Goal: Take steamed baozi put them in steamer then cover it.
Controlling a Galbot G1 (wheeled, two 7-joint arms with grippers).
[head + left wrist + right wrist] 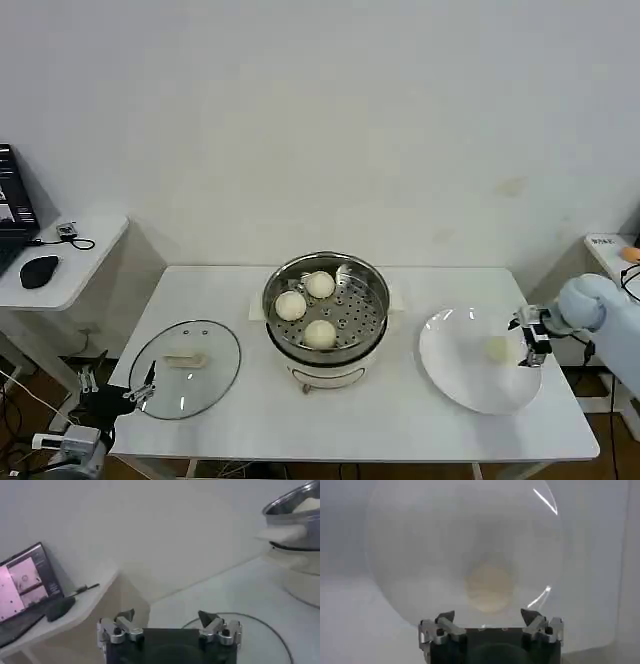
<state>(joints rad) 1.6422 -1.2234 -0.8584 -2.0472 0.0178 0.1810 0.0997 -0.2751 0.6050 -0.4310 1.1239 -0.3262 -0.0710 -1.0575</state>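
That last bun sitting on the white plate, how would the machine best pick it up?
Probably by its round sides, from above. The baozi lies alone on the flat plate, so nothing blocks a descent. The right tool, open beside it at the plate's right edge, could straddle its widest part. A gentle squeeze seems wise, as the dough looks soft.

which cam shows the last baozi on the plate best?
Right wrist view: the baozi sits off-centre on the plate, just ahead of the open right gripper. Head view shows it small. Left wrist view faces elsewhere.
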